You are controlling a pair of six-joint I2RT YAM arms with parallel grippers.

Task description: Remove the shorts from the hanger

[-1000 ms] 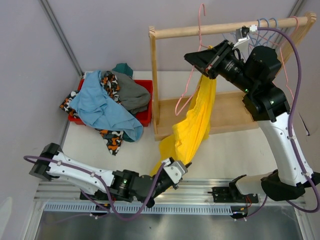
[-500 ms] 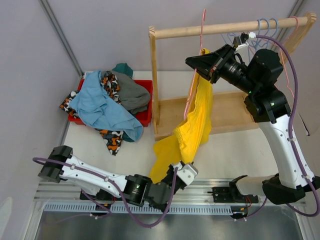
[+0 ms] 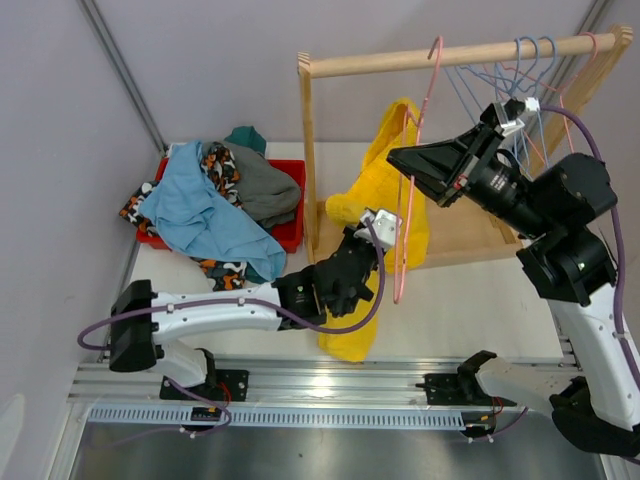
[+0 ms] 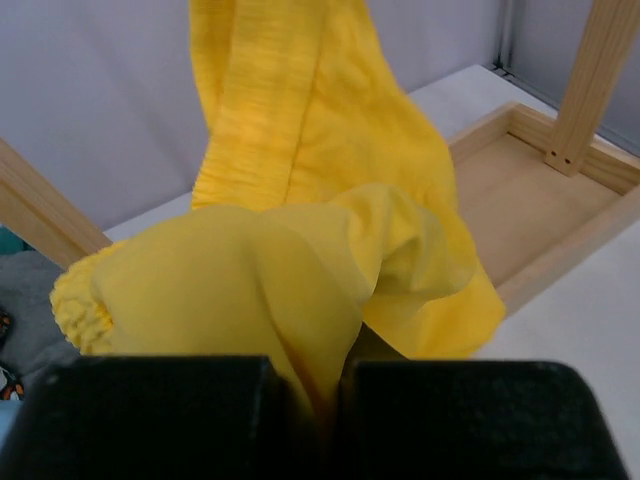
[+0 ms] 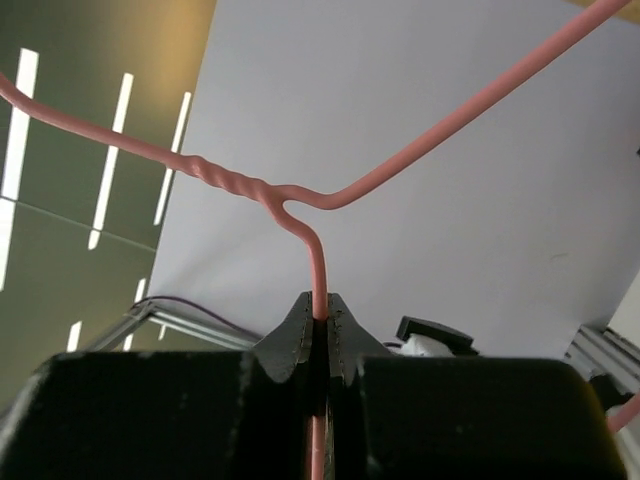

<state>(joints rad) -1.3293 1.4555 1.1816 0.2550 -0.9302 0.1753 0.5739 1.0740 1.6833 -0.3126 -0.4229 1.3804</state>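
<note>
Left gripper [image 4: 330, 372]: clamped tight on a fold of the yellow shorts [image 3: 384, 185].
Right gripper [image 5: 322, 318]: pinching the pink hanger [image 5: 318, 258] below its twist.
Yellow shorts: still hanging from the hanger, in front of the wooden rack [image 3: 380, 64] base.
Other shorts [image 3: 205, 205]: heaped in a red bin [image 3: 292, 232].

Wooden rack [image 3: 380, 63], red bin [image 3: 293, 232]

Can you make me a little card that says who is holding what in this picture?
left gripper: shut on the yellow shorts
right gripper: shut on the pink hanger
pink hanger: hook up at the wooden rail
yellow shorts: stretched out long, still hanging from the hanger
red bin: piled with other shorts, blue on top
</note>
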